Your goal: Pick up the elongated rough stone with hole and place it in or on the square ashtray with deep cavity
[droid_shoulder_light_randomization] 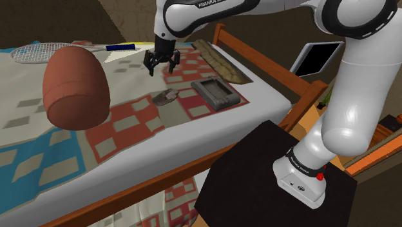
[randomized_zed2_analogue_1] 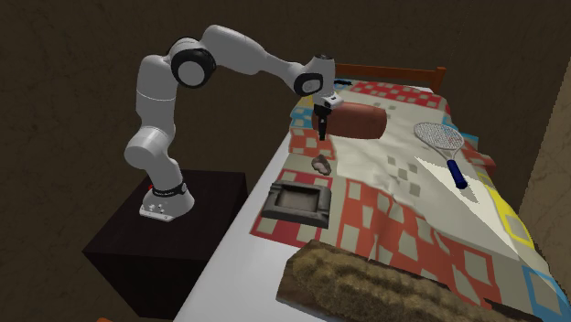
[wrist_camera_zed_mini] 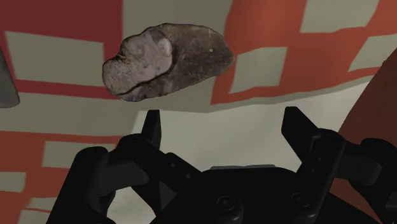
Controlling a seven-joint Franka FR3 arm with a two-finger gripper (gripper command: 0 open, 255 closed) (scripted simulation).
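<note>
The stone (droid_shoulder_light_randomization: 165, 97) is a grey-brown, rough, elongated lump lying on the red-and-cream checked bedcover. Beside it, towards the shoulder view's right, sits the square dark grey ashtray (droid_shoulder_light_randomization: 216, 91) with a deep cavity. My gripper (droid_shoulder_light_randomization: 162, 64) hangs open above the bed, a short way over and beyond the stone, with nothing between its fingers. In the second exterior view the gripper (randomized_zed2_analogue_1: 323, 130) is over the stone (randomized_zed2_analogue_1: 322, 165), and the ashtray (randomized_zed2_analogue_1: 297, 203) lies nearer that camera. The wrist view has the stone (wrist_camera_zed_mini: 168, 60) just ahead of the open gripper (wrist_camera_zed_mini: 222, 130).
A brown cylindrical bolster (droid_shoulder_light_randomization: 74, 87) lies on the bed at the shoulder view's left. A racket (droid_shoulder_light_randomization: 38, 51) with a blue handle rests farther back. A rough brown block (droid_shoulder_light_randomization: 222, 61) lies beyond the ashtray, by the wooden bed rail (droid_shoulder_light_randomization: 270, 68). My black stand (droid_shoulder_light_randomization: 270, 174) sits beside the bed.
</note>
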